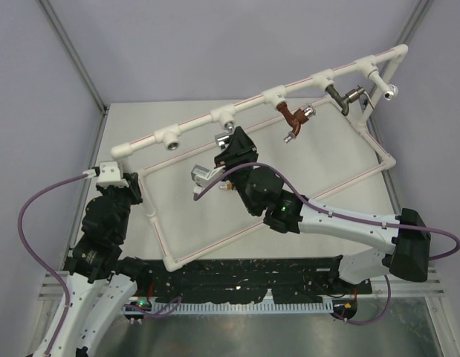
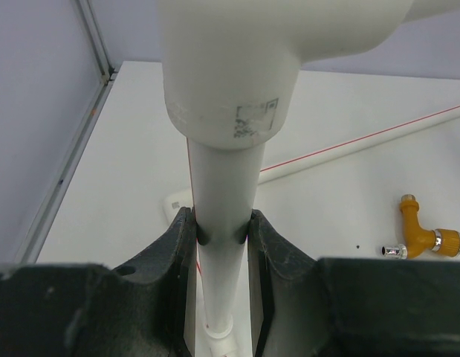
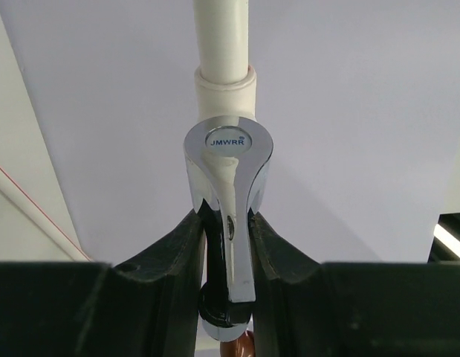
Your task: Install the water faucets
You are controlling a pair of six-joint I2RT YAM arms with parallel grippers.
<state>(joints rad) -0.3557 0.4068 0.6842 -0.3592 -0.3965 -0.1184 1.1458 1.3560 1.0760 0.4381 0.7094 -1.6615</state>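
My right gripper is shut on the shiny chrome faucet, handle cap towards the camera, its body against a tee socket of the white pipe frame. In the top view my right gripper is just below the top rail's tee. The red-brown faucet and the dark grey faucet hang from tees further right. The orange-yellow faucet lies on the table. My left gripper is shut on the frame's left upright pipe; it also shows in the top view.
The white pipe frame stands tilted, its base on the table and its top rail raised at the back. An open tee socket sits at the rail's left end and an elbow socket at the right end. Grey walls close in on three sides.
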